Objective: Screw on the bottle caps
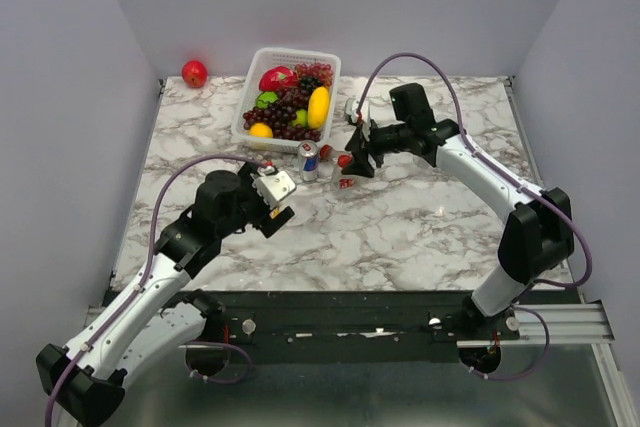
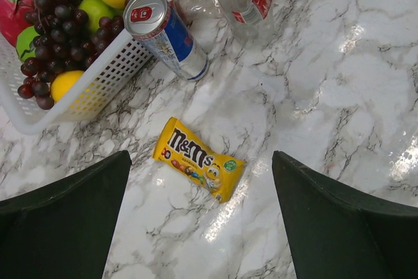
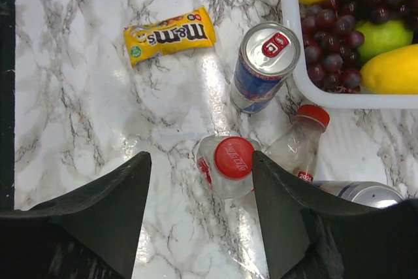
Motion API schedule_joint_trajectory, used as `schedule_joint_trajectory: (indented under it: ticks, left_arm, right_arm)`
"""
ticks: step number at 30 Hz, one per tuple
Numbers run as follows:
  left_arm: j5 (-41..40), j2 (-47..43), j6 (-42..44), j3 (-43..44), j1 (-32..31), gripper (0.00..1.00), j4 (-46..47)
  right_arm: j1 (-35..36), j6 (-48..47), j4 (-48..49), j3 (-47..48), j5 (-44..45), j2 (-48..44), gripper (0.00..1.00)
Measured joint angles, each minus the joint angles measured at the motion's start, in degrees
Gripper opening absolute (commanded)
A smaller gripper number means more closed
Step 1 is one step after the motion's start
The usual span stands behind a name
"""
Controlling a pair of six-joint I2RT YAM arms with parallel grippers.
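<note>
Cap (image 3: 234,157), red and round, sits on the mouth of a short bottle (image 3: 221,189) with a red label. This bottle stands upright between the two fingers of the right gripper (image 3: 201,160). The jaws are apart: bare marble shows between the bottle and one finger (image 3: 111,213). The edge of the other finger (image 3: 287,220) meets the bottle's outline, and whether it touches cannot be told. Whether the cap is screwed tight cannot be told either.

Just outside that second finger a second bottle (image 3: 297,151) lies tilted. Its own red cap (image 3: 313,114) points away from the gripper towards a white basket (image 3: 339,100). Straight ahead of the fingertips stands a silver-blue soda can (image 3: 264,63), upright and just beside the basket's wall. The basket holds dark grapes (image 3: 339,57), a green fruit (image 3: 385,34) and yellow fruit (image 3: 398,70). Ahead and out past the first finger a yellow candy packet (image 3: 168,34) lies flat on the marble table (image 3: 78,96), well apart from the can.

The left gripper (image 2: 201,161) hangs above that same packet with its jaws spread wide and nothing between them; the packet shows in the gap below. Ahead of its fingertips are the can, the basket's corner and, further on, the two bottles close together. In the top view a red apple (image 1: 194,73) rests by the back wall, well beyond both grippers.
</note>
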Motion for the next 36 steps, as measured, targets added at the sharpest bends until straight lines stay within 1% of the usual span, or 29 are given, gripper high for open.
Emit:
schedule_joint_trajectory:
  ticks: [7, 14, 17, 18, 20, 21, 24, 30, 36]
  left_arm:
    - [0.0, -0.9, 0.0, -0.8, 0.9, 0.99, -0.2]
    - [0.1, -0.9, 0.0, -1.2, 1.2, 0.99, -0.2]
    - [0.1, -0.9, -0.1, -1.3, 1.4, 0.98, -0.2]
    - [0.1, -0.9, -0.1, -1.4, 1.4, 0.99, -0.2]
    - [0.1, -0.9, -0.1, -1.4, 1.4, 0.99, -0.2]
    - [0.1, -0.9, -0.1, -1.4, 1.4, 0.98, -0.2]
    - [0.1, -0.9, -0.1, -1.6, 1.4, 0.98, -0.2]
    - [0.1, -1.0, -0.1, -2.1, 1.4, 0.98, -0.3]
    - [0.1, -1.0, -0.1, -2.3, 1.7, 0.98, -0.2]
  right_arm:
    - [0.7, 1.8, 1.0, 0.5, 6.6, 3.4, 0.67]
    - [1.2, 2.0, 1.7, 0.5, 8.3, 5.6, 0.63]
    - [2.0, 2.1, 1.9, 0.9, 8.3, 6.3, 0.56]
    - [2.3, 2.2, 2.0, 1.4, 8.3, 6.7, 0.49]
    - [2.9, 2.3, 2.4, 2.2, 8.3, 7.5, 0.42]
    - [3.1, 2.3, 2.5, 2.5, 8.3, 7.8, 0.37]
    - [3.8, 2.5, 2.8, 3.7, 8.3, 8.8, 0.30]
    - [5.6, 3.1, 3.0, 5.2, 7.8, 9.2, 0.29]
    - [9.6, 3.8, 3.2, 6.1, 6.6, 9.2, 0.29]
